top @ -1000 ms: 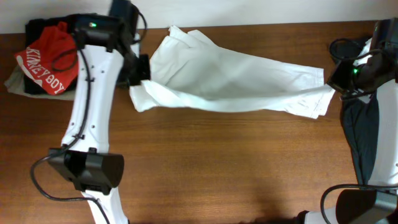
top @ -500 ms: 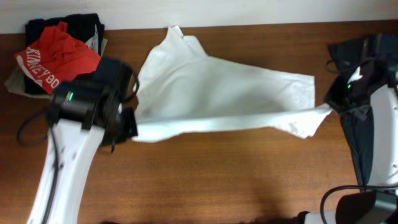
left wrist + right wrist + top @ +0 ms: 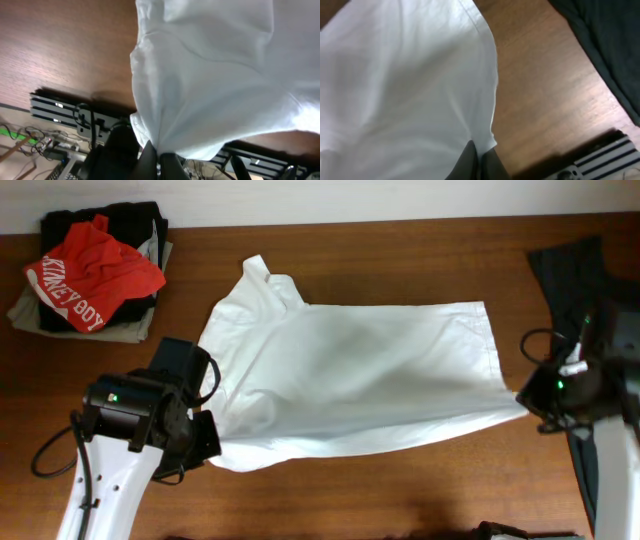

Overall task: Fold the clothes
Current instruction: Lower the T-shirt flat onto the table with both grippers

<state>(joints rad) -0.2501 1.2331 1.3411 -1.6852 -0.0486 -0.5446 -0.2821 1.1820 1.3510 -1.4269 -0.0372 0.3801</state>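
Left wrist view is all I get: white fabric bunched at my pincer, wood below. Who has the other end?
Observer: The right pincer is shut on the white garment's opposite near corner.
Operator: Spread or crumpled?
Observer: Spread wide over the table, its near edge running from the left pincer across to the right one.
Operator: Other clothes close by?
Observer: A red shirt tops a clothes pile in the far corner on the left arm's side, apart from the white one.
Operator: Right side?
Observer: A dark garment lies there, not touching the white hem.
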